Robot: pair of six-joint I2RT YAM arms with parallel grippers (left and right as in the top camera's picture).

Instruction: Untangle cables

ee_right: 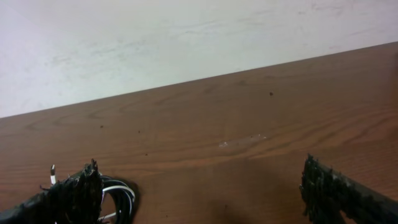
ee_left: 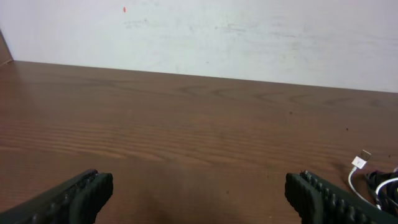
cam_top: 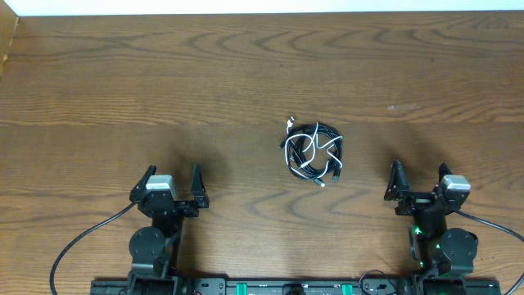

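Note:
The cables (cam_top: 313, 152) lie as one small tangled knot of thin black cords and one white cord in the middle of the wooden table (cam_top: 246, 74). My left gripper (cam_top: 172, 178) stands open near the front edge, well to the left of the knot. My right gripper (cam_top: 418, 176) stands open to the right of it. In the left wrist view a white plug (ee_left: 360, 160) and cable loops (ee_left: 382, 186) show at the far right, outside the open gripper (ee_left: 199, 186). In the right wrist view the cables (ee_right: 118, 196) show beside the left finger of the open gripper (ee_right: 202, 183).
A white wall (ee_left: 199, 31) rises behind the table's far edge. Thicker black arm cables (cam_top: 78, 242) trail from both grippers out to the sides. A pale scuff (ee_right: 242, 141) marks the wood ahead of the right gripper.

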